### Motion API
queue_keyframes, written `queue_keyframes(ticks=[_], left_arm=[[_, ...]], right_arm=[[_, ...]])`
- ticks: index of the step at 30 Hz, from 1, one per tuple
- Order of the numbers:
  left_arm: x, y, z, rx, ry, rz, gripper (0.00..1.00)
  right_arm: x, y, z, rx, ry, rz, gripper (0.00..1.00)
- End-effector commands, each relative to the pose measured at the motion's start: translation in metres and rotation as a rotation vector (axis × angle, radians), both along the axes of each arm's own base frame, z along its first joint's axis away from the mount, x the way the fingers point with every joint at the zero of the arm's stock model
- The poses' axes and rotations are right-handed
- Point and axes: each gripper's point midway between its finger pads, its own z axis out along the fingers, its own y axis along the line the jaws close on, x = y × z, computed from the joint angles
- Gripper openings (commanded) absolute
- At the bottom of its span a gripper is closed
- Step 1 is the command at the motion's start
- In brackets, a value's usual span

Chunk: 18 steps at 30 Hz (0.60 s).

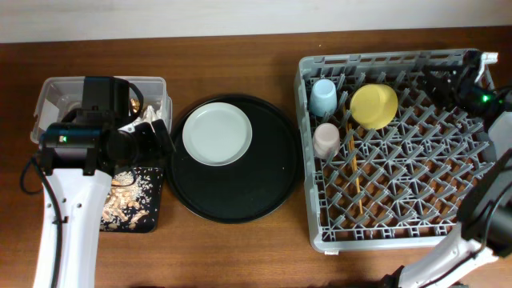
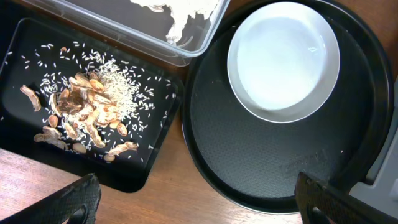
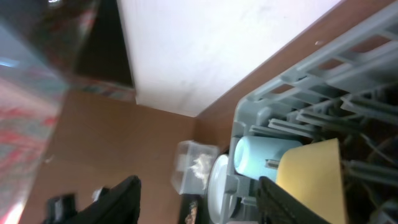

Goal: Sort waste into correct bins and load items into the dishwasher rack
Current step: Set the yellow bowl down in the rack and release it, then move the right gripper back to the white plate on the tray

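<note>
The grey dishwasher rack (image 1: 400, 200) holds the light-blue cup (image 1: 323, 98), pink cup (image 1: 326, 139), yellow bowl (image 1: 374, 105) and chopsticks (image 1: 355, 178). The pale grey plate (image 1: 217, 134) lies on the round black tray (image 1: 240, 192). The clear tub (image 1: 50, 100) holds white tissue (image 2: 180, 15) and a brown-gold wrapper (image 1: 134, 104). The shallow black tray (image 2: 25, 37) holds beige food scraps (image 2: 87, 112). My left gripper (image 2: 199, 202) is open and empty, above the table between the black tray and round tray. My right gripper (image 3: 199, 199) is open and empty over the rack's far right corner.
The wooden table's front strip (image 1: 240, 256) lies below the trays. A white wall (image 3: 205, 43) runs behind the table. The rack's right half (image 1: 432, 176) holds only pegs.
</note>
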Motion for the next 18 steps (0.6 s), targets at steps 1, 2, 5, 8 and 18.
queue_keyframes(ticks=[1,2,5,8,18], left_arm=[[0.002,0.002,0.003,0.0,-0.012,0.004,0.99],[0.002,0.002,0.003,0.0,-0.012,0.004,0.99],[0.002,0.001,0.003,0.0,-0.012,0.004,0.99],[0.002,0.002,0.003,0.001,-0.012,0.004,0.99],[0.002,0.001,0.003,0.001,-0.012,0.003,0.99]], right_arm=[[0.004,0.015,0.037,-0.274,-0.001,-0.164,0.61],[0.0,0.027,0.044,-0.379,-0.003,-0.187,0.61],[-0.024,0.085,0.047,-0.81,0.029,-0.187,0.61],[-0.049,0.17,0.03,-0.984,0.019,0.015,0.6],[-0.102,0.356,-0.077,-1.205,0.045,0.417,0.41]])
